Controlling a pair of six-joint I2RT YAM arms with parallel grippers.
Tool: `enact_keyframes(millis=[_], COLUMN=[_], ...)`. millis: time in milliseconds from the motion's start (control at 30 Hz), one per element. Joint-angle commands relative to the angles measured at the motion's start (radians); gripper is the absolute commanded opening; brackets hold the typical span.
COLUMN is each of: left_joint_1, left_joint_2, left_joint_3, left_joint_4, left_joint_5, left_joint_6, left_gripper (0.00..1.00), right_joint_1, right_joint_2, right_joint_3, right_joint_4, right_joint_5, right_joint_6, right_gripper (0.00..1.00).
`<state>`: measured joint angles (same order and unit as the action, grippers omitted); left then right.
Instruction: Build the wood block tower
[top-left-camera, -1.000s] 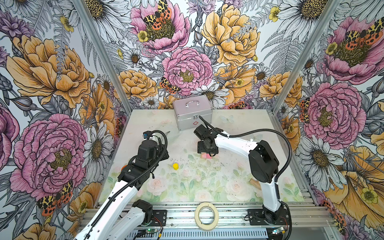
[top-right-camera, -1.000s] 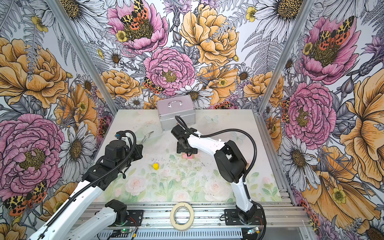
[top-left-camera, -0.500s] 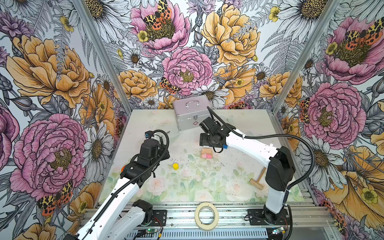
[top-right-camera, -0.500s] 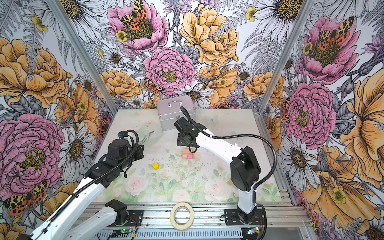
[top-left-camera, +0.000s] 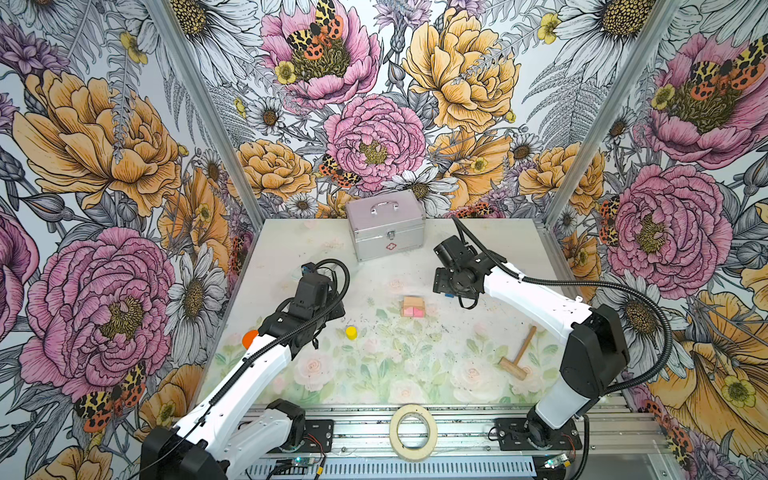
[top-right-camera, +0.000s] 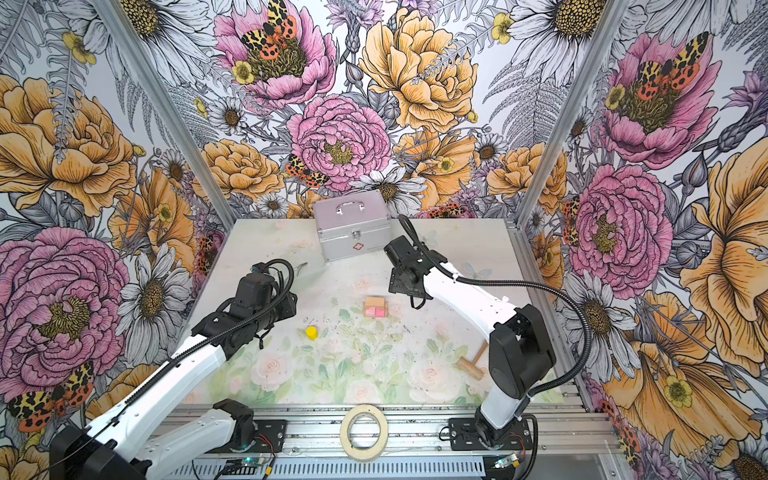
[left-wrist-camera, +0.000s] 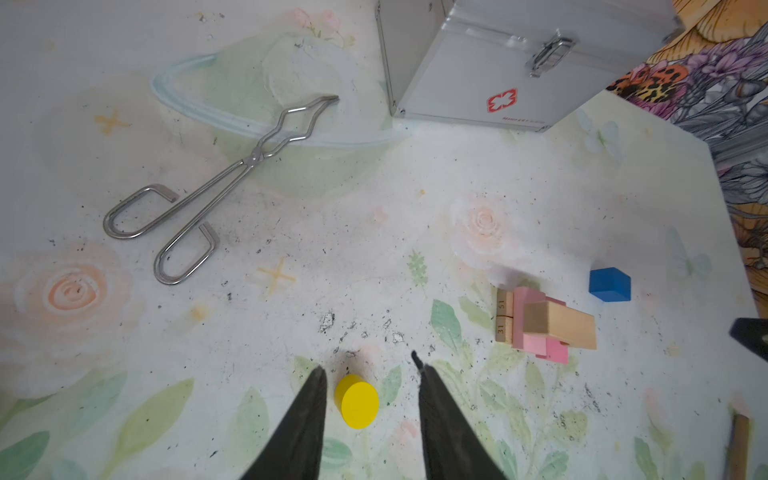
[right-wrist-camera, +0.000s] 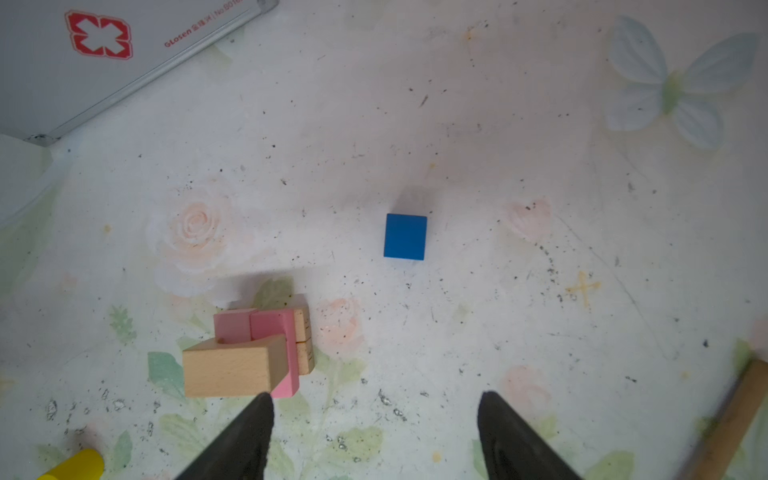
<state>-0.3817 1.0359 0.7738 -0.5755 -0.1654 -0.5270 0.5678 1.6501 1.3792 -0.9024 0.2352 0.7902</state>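
Note:
The wood block tower (top-left-camera: 413, 306) (top-right-camera: 376, 306) is a low stack in mid-table: two tan bricks at the base, two pink bricks across them, and a tan brick (left-wrist-camera: 559, 324) (right-wrist-camera: 228, 370) on top. A yellow cylinder (top-left-camera: 351, 332) (left-wrist-camera: 357, 401) stands on the mat to its left. My left gripper (left-wrist-camera: 368, 362) is open and up above the mat, short of the cylinder, which sits nearer one finger. A small blue block (right-wrist-camera: 405, 236) (left-wrist-camera: 609, 284) lies just behind and to the right of the stack. My right gripper (right-wrist-camera: 376, 395) hangs open and empty above the mat, between the blue block and the stack.
A silver case (top-left-camera: 386, 230) stands at the back centre. Metal tongs (left-wrist-camera: 216, 187) lie on the mat at the back left. There is a wooden mallet (top-left-camera: 519, 353) at the front right and a tape roll (top-left-camera: 412, 432) on the front rail.
My right gripper has left the stack and drawn back to the right, with a tan brick now lying on the pink ones. My left gripper has moved a little to the right, towards the yellow cylinder.

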Motion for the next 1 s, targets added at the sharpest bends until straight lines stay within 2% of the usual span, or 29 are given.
enact_keyframes(millis=[0, 200, 367, 567, 833, 967], left_joint_1=[0.007, -0.027, -0.089, -0.116, -0.138, -0.14], left_joint_2=[0.057, 0.217, 0.352, 0.417, 0.452, 0.477], left_joint_3=[0.027, 0.07, 0.124, 0.143, 0.143, 0.147], left_joint_4=[0.008, -0.058, -0.12, -0.159, -0.191, -0.196], left_joint_5=[-0.026, -0.027, -0.03, -0.03, -0.025, -0.021], left_joint_6=[0.024, 0.031, 0.037, 0.02, 0.003, -0.005], left_gripper=[0.46, 0.57, 0.6, 0.64, 0.65, 0.6], right_joint_1=[-0.018, -0.078, -0.115, -0.146, -0.179, -0.187], right_joint_2=[-0.048, -0.06, -0.045, -0.036, -0.056, -0.063], right_joint_3=[-0.042, -0.123, -0.171, -0.216, -0.261, -0.278], right_joint_4=[0.024, 0.11, 0.179, 0.234, 0.27, 0.28], right_joint_5=[0.029, -0.028, -0.089, -0.137, -0.167, -0.174], right_joint_6=[-0.024, -0.047, -0.063, -0.078, -0.086, -0.086], right_gripper=[0.8, 0.8, 0.8, 0.8, 0.8, 0.8])
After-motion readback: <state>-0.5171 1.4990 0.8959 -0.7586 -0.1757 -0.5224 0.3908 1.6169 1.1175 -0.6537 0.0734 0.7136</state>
